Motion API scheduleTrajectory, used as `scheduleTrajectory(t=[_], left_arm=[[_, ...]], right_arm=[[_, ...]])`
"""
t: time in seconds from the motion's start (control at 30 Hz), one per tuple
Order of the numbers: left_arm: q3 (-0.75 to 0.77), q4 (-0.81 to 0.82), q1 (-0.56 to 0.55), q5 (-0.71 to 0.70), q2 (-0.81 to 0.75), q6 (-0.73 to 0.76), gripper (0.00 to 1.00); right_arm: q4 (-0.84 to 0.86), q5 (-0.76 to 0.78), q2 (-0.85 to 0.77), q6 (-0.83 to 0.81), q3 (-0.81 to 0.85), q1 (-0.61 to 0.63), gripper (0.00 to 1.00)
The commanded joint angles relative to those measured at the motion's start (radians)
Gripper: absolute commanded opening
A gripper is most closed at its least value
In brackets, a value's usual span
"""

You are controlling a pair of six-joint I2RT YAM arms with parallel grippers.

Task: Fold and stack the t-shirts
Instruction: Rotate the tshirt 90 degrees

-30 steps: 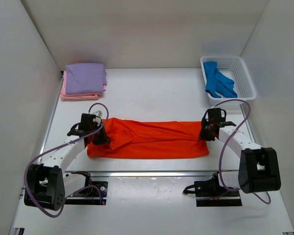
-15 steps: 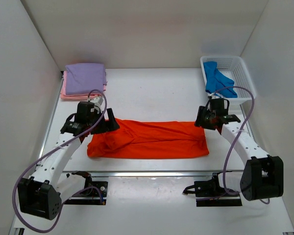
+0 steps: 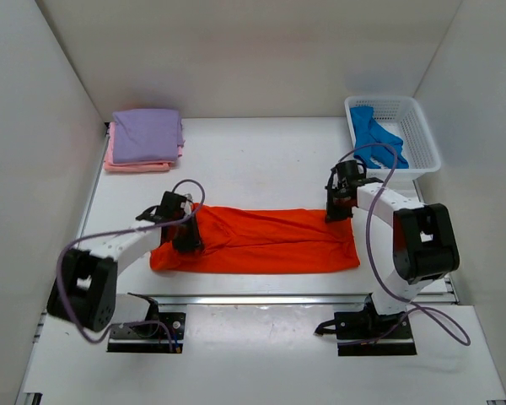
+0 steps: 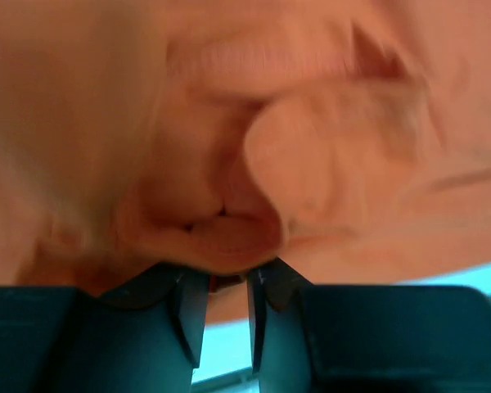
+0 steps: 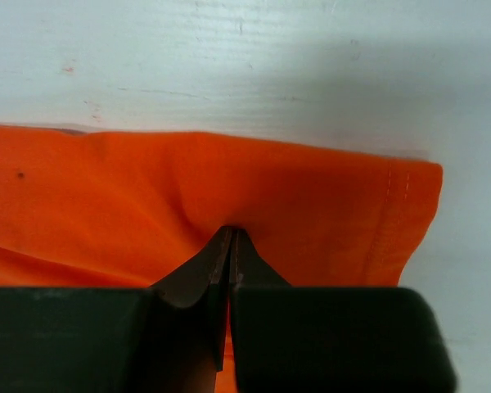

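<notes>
An orange-red t-shirt [image 3: 261,240] lies folded into a long band across the table's middle. My left gripper [image 3: 188,238] is down on its bunched left end. In the left wrist view the jaws [image 4: 223,282] stand a narrow gap apart, with a blurred fold of the orange cloth [image 4: 311,164] bulging over the tips. My right gripper [image 3: 332,213] sits at the shirt's far right corner. In the right wrist view it [image 5: 231,232] is shut, and the orange cloth [image 5: 106,188] puckers at its tips, near the stitched hem. A lavender t-shirt [image 3: 146,133] lies folded on a pink one [image 3: 135,165] at the back left.
A white mesh basket [image 3: 422,135] at the back right holds a blue t-shirt [image 3: 375,142]. White walls enclose the table on the left, back and right. The arm bases and their purple cables sit along the near edge.
Both grippers let go of the shirt, opened wide and lifted, then came down on it again. The left now sits further right on the bunched end. The right shifted left to the far corner and shut.
</notes>
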Motion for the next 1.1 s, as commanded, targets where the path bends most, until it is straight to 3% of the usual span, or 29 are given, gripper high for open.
scheduleTrajectory(t=[0.0, 0.13, 0.23, 0.37, 0.47, 0.53, 0.57, 0.67, 0.73, 0.9, 0.97, 1.07], left_arm=[[0.121, 0.130, 0.003, -0.028, 0.141, -0.003, 0.35], [0.331, 0.109, 0.009, -0.011, 0.377, 0.043, 0.37], [0.648, 0.015, -0.008, -0.004, 0.634, 0.101, 0.38], [0.947, -0.052, -0.017, 0.026, 0.825, 0.115, 0.34], [1.257, -0.191, -0.037, 0.042, 1.045, 0.139, 0.32], [1.591, -0.318, -0.049, 0.049, 1.189, 0.170, 0.32], [1.777, -0.401, -0.055, 0.059, 1.291, 0.172, 0.32], [2.140, -0.529, -0.064, 0.116, 1.501, 0.140, 0.33], [2.151, -0.522, -0.052, 0.144, 1.532, 0.117, 0.33], [1.826, -0.311, -0.038, 0.130, 1.402, 0.106, 0.34], [1.868, -0.309, -0.026, 0.127, 1.408, 0.091, 0.34], [2.055, -0.350, -0.002, 0.137, 1.457, 0.061, 0.34]], right_arm=[[-0.018, 0.043, -0.015, 0.059, -0.014, 0.012, 0.00], [-0.074, 0.065, -0.021, 0.162, -0.071, 0.043, 0.00], [-0.051, 0.062, -0.070, 0.271, -0.166, 0.115, 0.00], [0.101, 0.008, -0.217, 0.493, -0.363, 0.263, 0.00], [0.285, -0.006, -0.321, 0.685, -0.510, 0.410, 0.00], [0.421, 0.022, -0.337, 0.765, -0.570, 0.506, 0.00], [0.446, 0.028, -0.319, 0.790, -0.562, 0.556, 0.00], [0.492, 0.075, -0.227, 0.787, -0.513, 0.656, 0.00], [0.557, 0.082, -0.205, 0.820, -0.489, 0.686, 0.00], [0.672, 0.135, -0.154, 0.853, -0.489, 0.724, 0.00], [0.695, 0.148, -0.153, 0.831, -0.487, 0.707, 0.00], [0.686, 0.119, -0.161, 0.810, -0.496, 0.661, 0.00]])
